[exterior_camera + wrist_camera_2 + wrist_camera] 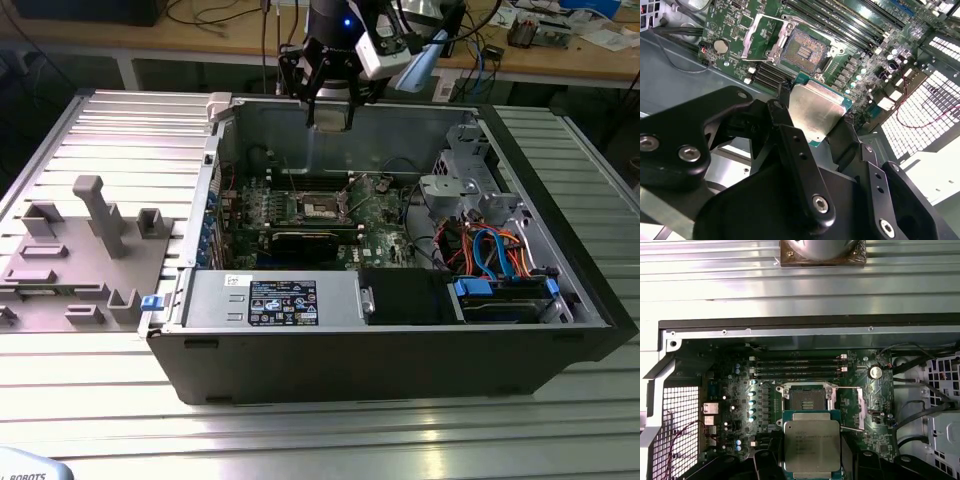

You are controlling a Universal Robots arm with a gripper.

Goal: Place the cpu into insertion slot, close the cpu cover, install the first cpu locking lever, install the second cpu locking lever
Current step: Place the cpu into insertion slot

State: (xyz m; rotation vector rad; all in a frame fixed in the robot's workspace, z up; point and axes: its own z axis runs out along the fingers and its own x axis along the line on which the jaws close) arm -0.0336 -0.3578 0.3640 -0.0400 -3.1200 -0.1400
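The end effector (815,119) grips the cpu (812,445) by its edges, above the open slot (807,398).

My claw (815,115) is black, the cpu (812,442) in it dull silver-grey with a green rim; the board (730,390) is green, the insertion slot (806,399) dark.

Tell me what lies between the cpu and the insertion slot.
Nothing: in the first wrist view the cpu sits right beside the insertion slot, no part between them.
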